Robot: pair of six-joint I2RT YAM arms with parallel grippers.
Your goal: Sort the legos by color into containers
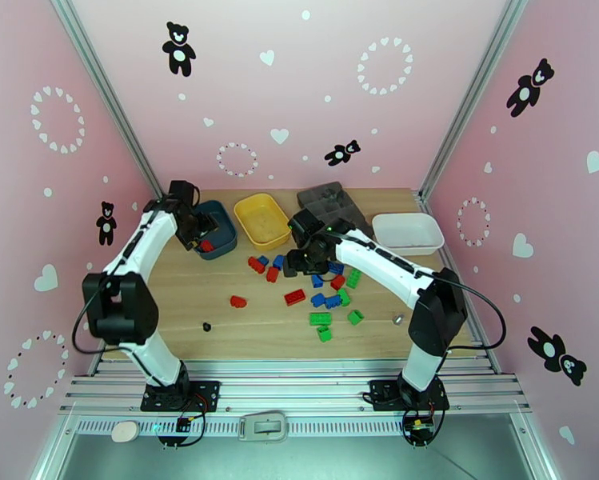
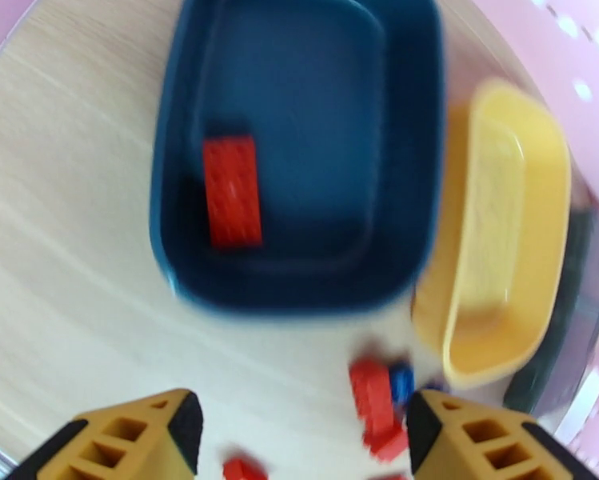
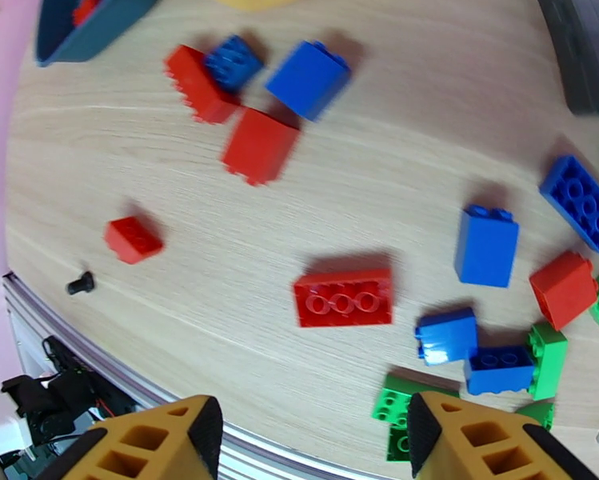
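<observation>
Left wrist camera is giving us a smeared picture. The left gripper [image 2: 303,438] is hanging with its yellow fingers well apart and nothing between them, over the pale wooden table [image 2: 59,234] just short of the dark teal-blue shallow plastic tray [image 2: 299,302]. One red studded plastic brick [image 2: 232,192] is lying inside that tray, ahead and left of the fingertips, close to the tray's left wall. The yellow rounded plastic tray [image 2: 531,162] is sitting just beside it, off to the hand's right.

Over on the other side the right gripper [image 3: 313,438] is hovering above the loose pile, its fingers also spread wide and carrying nothing. A long red brick [image 3: 343,298] is lying straight ahead of its fingertips, apart from its neighbours. That looks like the clean pick.

Trouble is waiting to the right of that hand. A small blue brick [image 3: 447,336] and the green bricks [image 3: 547,358] are crowding together, some touching. Drifting that way, the fingers could be closing on two colours at once, or nudging bricks aside and scattering them. Both arms reaching for the middle cluster could also be bumping each other.
</observation>
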